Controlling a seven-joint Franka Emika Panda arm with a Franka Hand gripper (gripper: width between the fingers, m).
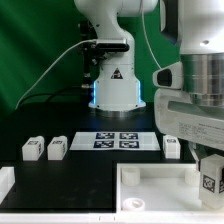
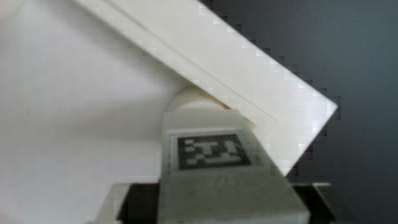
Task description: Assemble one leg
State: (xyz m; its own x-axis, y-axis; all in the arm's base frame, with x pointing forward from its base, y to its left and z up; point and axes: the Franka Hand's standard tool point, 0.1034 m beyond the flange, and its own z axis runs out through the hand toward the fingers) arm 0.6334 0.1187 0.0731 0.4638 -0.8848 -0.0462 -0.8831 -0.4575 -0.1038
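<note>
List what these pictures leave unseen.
- Leg's far tip, wrist view: hidden behind the panel rim.
- A white piece: cut off by the exterior view's left edge.

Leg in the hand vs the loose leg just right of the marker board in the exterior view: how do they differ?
The held leg is gripped in the hand; the loose leg lies free on the table. The held leg is at the white panel's corner; the loose leg is beside the marker board. Both are small white tagged blocks.
</note>
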